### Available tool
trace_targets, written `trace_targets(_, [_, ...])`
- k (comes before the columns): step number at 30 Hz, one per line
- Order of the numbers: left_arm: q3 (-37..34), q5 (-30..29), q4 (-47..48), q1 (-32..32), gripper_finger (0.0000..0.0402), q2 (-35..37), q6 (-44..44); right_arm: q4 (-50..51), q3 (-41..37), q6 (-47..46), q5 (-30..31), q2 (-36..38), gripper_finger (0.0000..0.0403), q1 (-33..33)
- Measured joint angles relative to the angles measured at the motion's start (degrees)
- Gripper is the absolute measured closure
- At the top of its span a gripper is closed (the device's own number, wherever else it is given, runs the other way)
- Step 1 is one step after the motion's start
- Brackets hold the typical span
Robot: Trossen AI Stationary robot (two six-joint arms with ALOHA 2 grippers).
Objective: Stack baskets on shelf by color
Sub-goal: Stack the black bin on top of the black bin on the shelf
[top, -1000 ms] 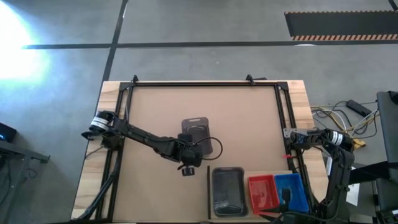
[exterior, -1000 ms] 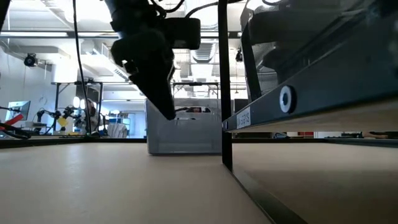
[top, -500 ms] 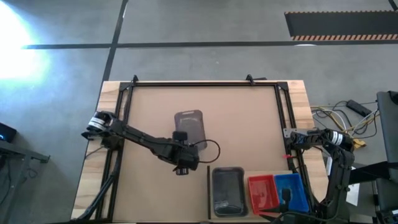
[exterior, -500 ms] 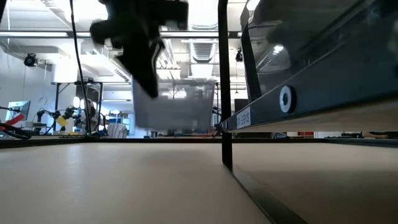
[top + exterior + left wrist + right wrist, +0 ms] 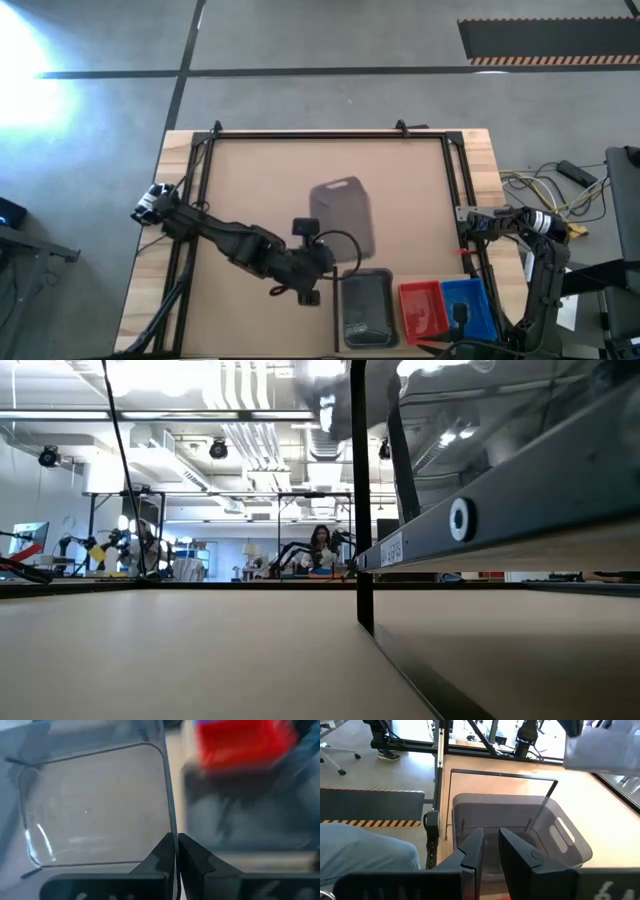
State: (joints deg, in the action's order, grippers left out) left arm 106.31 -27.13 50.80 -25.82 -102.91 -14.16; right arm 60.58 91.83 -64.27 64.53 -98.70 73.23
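A dark smoky grey basket [image 5: 342, 212] hangs blurred above the table's middle, with my left gripper [image 5: 324, 254] shut on it; the left wrist view looks into its hollow [image 5: 95, 805]. On the shelf [image 5: 338, 340], at the table's near right, a second grey basket [image 5: 367, 308], a red basket [image 5: 424, 308] and a blue basket [image 5: 468, 305] stand side by side on their bottoms. My right gripper [image 5: 490, 851] waits above the red one, its fingers slightly apart with nothing between them, pointing at the shelf's grey basket [image 5: 520, 825]. My left gripper pinches one side wall of the grey basket at its rim [image 5: 171, 827], one finger inside the basket and one outside. The fingers come slanting down from the table's left side. The basket is lifted clear of the table and reaches away from the fingers toward the far edge.
A black metal frame [image 5: 320, 135] runs round the tabletop. A thin dark upright edge [image 5: 335, 305] borders the shelf on its left, showing as a dark post [image 5: 360, 500] in the low view. Bare tabletop lies left of and beyond the shelf. People and gear show in the room behind.
My left gripper has risen and gone toward the table's near right, toward the shelf. The grey basket, which stood on the table a second ago, has come up with it, clear of the table and out of the top of the low view.
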Motion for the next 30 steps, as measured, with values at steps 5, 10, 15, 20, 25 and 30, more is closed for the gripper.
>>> trace_targets(5, [-0.6,10.2,-13.6,-1.6,0.0401,-0.1,1.5,0.0,0.0,0.0,0.0,0.0,0.0351,0.0])
trace_targets(10, [-1.4,12.1,-19.5,-4.8,0.0401,-1.4,1.5,0.0,0.0,0.0,0.0,0.0,0.0351,0.0])
trace_targets(15, [-1.2,11.9,-26.3,-8.0,0.0401,-4.6,1.1,0.2,0.0,0.0,0.0,0.1,0.0351,0.0])
trace_targets(20, [0.7,11.9,-28.7,-9.9,0.0401,-8.2,0.9,0.2,0.0,0.0,0.0,0.1,0.0351,0.0])
trace_targets(25, [4.7,11.8,-26.8,-10.3,0.0401,-12.9,0.9,0.1,0.0,-0.2,0.0,0.1,0.0351,0.0])
trace_targets(30, [8.4,9.9,-22.2,-10.3,0.0401,-15.9,-0.6,0.0,0.0,-0.2,0.0,0.1,0.0351,0.0])
